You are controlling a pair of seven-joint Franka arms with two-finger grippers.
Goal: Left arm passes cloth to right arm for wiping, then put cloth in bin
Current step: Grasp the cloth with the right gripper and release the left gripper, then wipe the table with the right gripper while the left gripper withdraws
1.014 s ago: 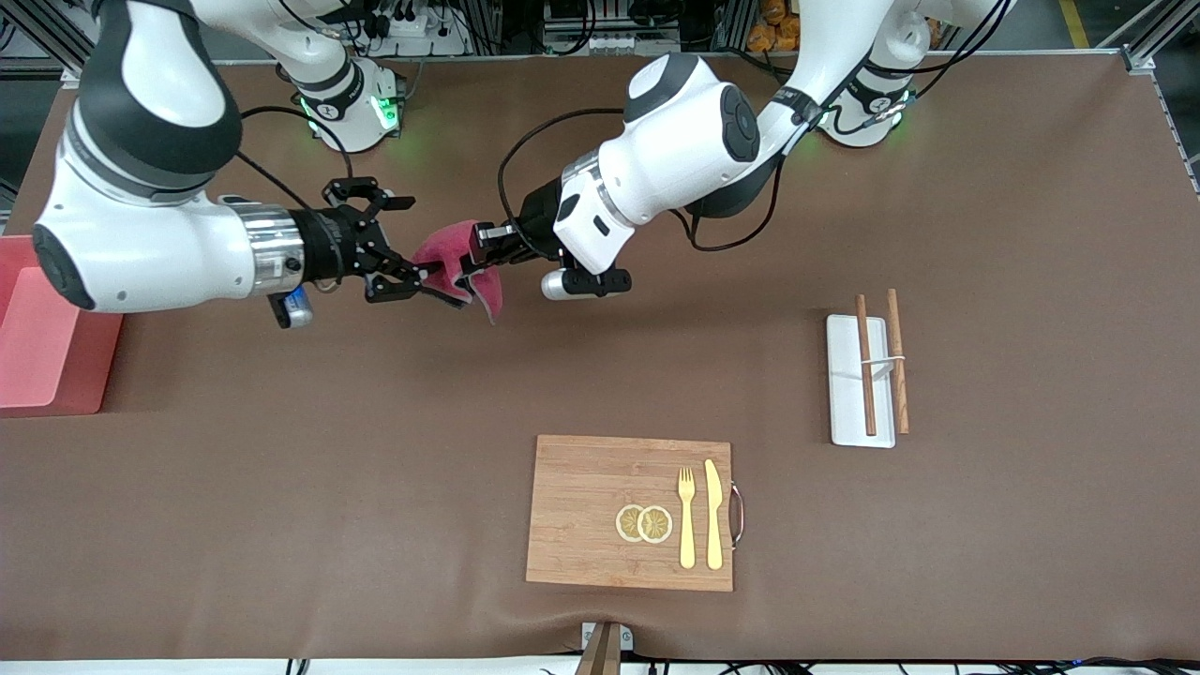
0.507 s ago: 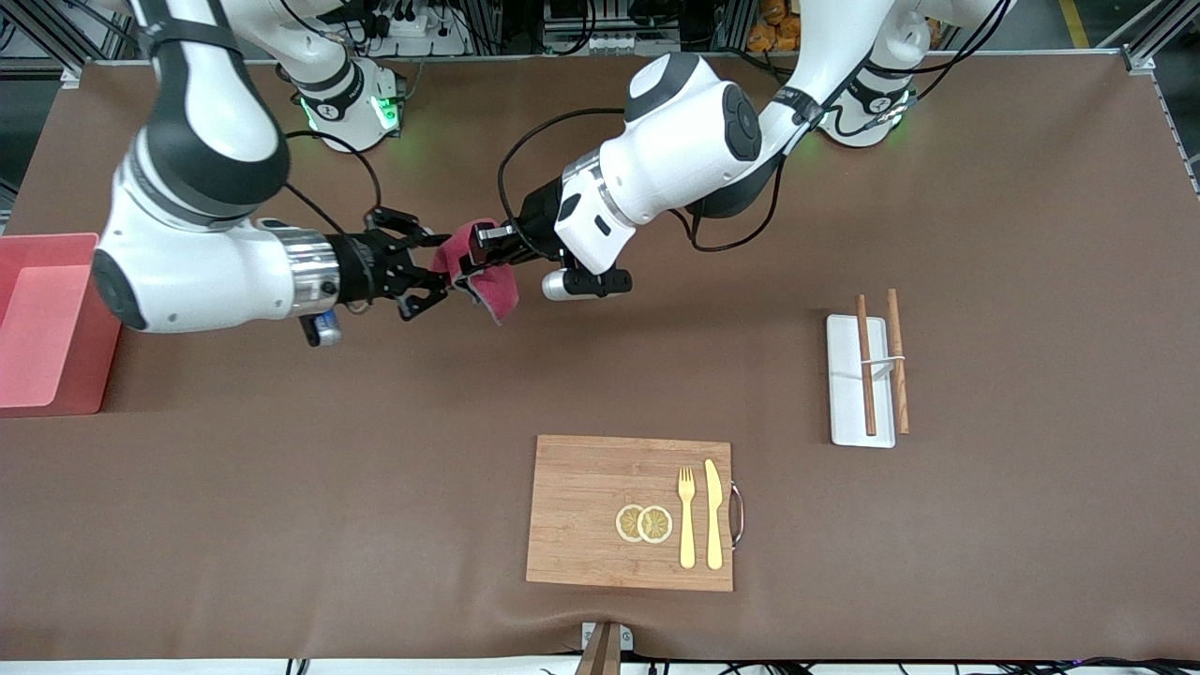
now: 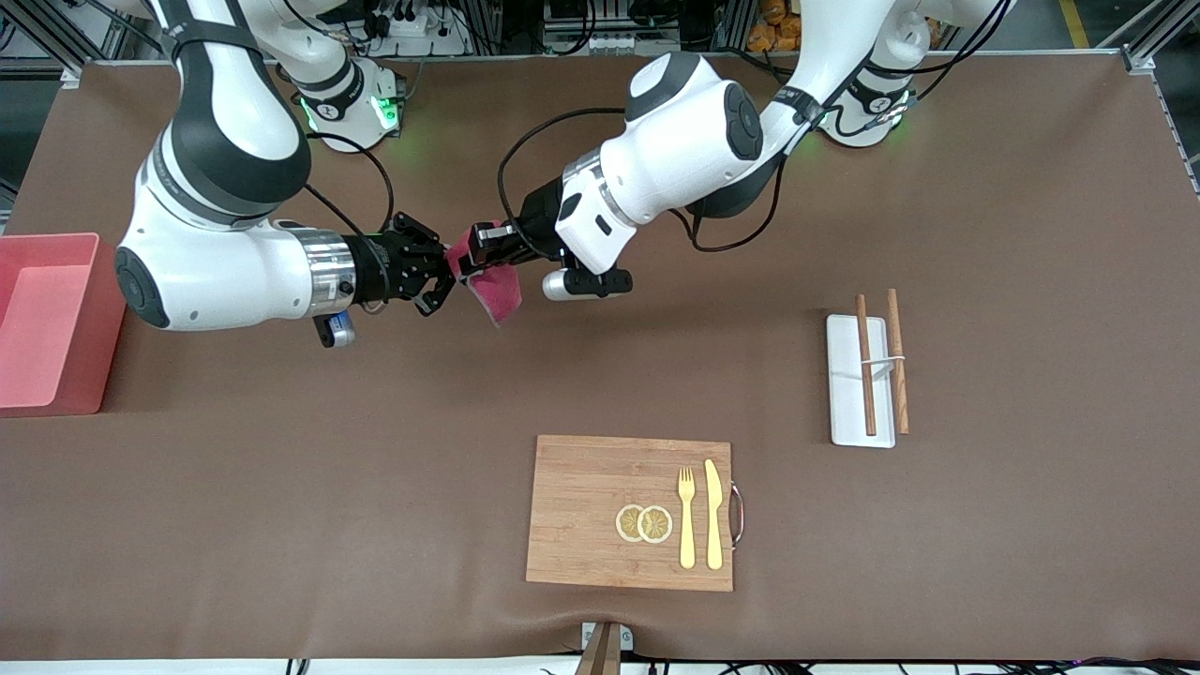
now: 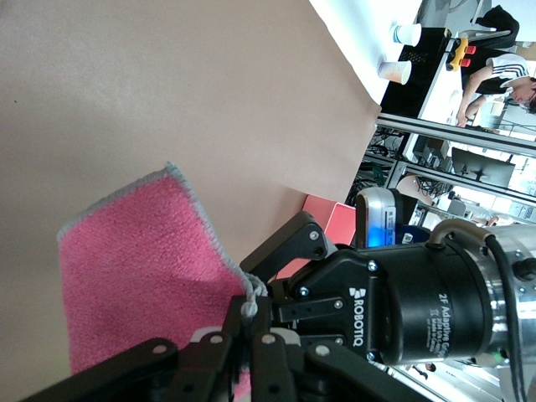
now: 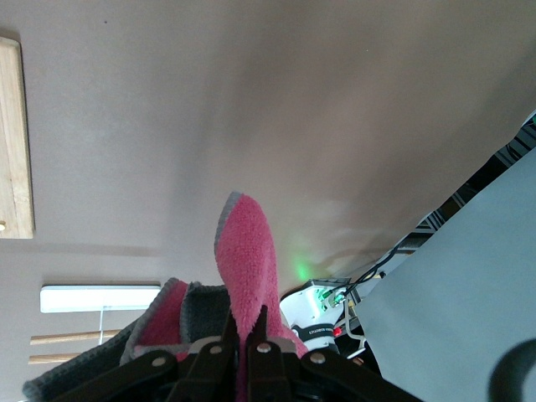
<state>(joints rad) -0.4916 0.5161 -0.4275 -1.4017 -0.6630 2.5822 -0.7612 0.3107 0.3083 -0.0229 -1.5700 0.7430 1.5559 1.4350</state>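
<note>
The magenta-red cloth (image 3: 495,291) with a grey edge hangs in the air between the two grippers, over the table near the robots' bases. My left gripper (image 3: 480,246) is shut on its upper part. My right gripper (image 3: 442,274) meets it from the right arm's end and is shut on the cloth too. In the left wrist view the cloth (image 4: 142,276) is pinched in my left gripper (image 4: 251,339), with the right gripper's black body (image 4: 394,310) close beside. In the right wrist view a fold of cloth (image 5: 247,251) stands between the shut fingers of my right gripper (image 5: 249,345). The salmon-pink bin (image 3: 47,319) stands at the right arm's end.
A wooden cutting board (image 3: 600,511) with lemon slices, a gold fork and a gold knife lies near the front camera. A white tray (image 3: 848,380) with two wooden chopsticks lies toward the left arm's end.
My right arm has moved toward the left gripper, and its open fingers have shut on the cloth. The left gripper has held still with the cloth.
</note>
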